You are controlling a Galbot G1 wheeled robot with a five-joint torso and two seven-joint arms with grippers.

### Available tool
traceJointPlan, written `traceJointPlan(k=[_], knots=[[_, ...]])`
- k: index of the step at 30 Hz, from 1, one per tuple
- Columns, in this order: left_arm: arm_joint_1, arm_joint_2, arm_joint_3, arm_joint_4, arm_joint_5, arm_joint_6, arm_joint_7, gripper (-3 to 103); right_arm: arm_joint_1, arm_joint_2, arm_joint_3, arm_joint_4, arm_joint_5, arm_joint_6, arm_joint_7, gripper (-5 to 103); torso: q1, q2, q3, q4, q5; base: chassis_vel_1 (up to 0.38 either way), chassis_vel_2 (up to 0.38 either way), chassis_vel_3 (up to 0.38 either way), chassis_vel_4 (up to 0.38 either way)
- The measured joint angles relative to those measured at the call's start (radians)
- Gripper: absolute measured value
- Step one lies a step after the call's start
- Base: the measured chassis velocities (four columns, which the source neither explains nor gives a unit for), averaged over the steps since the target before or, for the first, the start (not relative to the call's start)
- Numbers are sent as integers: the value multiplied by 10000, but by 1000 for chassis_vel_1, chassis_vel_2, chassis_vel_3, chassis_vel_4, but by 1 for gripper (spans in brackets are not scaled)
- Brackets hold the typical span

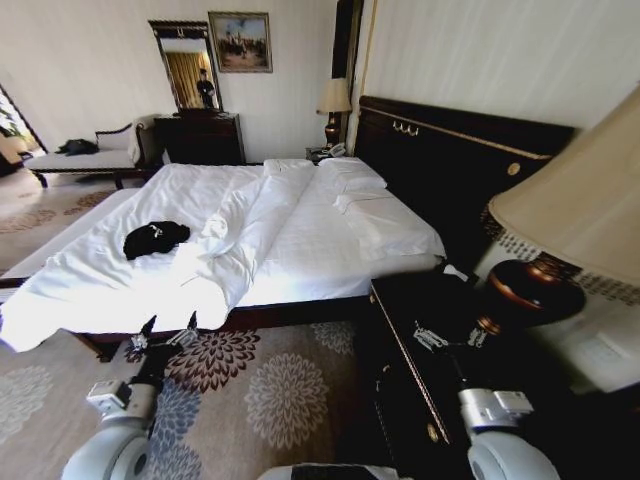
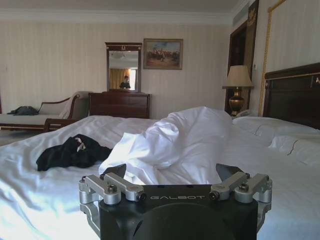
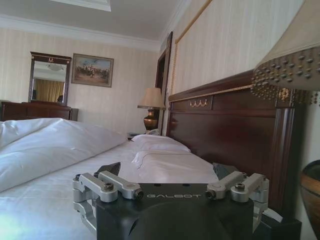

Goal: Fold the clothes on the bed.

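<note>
- Black and crumpled, the T-shirt [image 1: 155, 238] lies in a heap on the white sheet of the bed [image 1: 310, 250], toward the side far from the headboard [image 1: 450, 160] and just beside the rumpled ridge of white duvet [image 1: 235, 235] that runs down the mattress.
- From the head view the whole bed is laid out at once: pillows [image 1: 350, 180] stacked by the headboard, a dark nightstand [image 1: 420, 330] at the near corner with a big lamp [image 1: 560, 230] on it, and patterned carpet [image 1: 270, 390] below.
- From the left wrist view the T-shirt [image 2: 72, 151] is seen low and side-on, with a small patch of white showing on the dark cloth; the duvet [image 2: 180, 142] rises as a hump beside it, which the head view flattens.
- From the right wrist view the headboard [image 3: 225, 125] and pillows [image 3: 160, 143] fill the far side, along with the lamp's beaded shade [image 3: 290, 65].
- Left gripper [image 1: 168, 331] is held low at the near edge of the mattress, fingers spread apart and holding nothing, well apart from the T-shirt.
- Right gripper [image 1: 448, 337] hovers over the nightstand, fingers likewise spread and empty.
- Both arms reach forward from the robot's base, wrists level.
</note>
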Motion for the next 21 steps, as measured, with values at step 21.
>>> traceJointPlan(k=[21], knots=[[-10,-3,141,-76,62,-6,7,100,3,-12,-165,-70,-102,-79,10,100,-3,0,0,0,0,-154,153,154,-160]])
